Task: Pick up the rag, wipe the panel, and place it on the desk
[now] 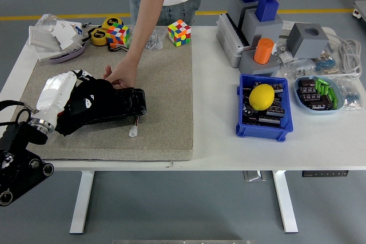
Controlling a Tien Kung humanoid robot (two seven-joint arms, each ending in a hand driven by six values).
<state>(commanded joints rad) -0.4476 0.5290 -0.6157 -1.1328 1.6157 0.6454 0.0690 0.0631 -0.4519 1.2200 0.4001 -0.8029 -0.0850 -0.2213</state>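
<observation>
My left hand (71,87), silver-backed, is shut on a black rag (86,107) and presses it on the left end of a black panel (126,104) that lies on the beige mat (166,84). A person's hand (119,75) rests on the panel's far edge and steadies it. The rag hides the panel's left part. My right hand is out of view.
A small white plug (133,132) lies just in front of the panel. Rubik's cubes (179,31) and tape rolls (106,30) sit at the mat's far edge. A blue bin with a yellow lemon (262,96) and grey fixtures (257,27) stand to the right.
</observation>
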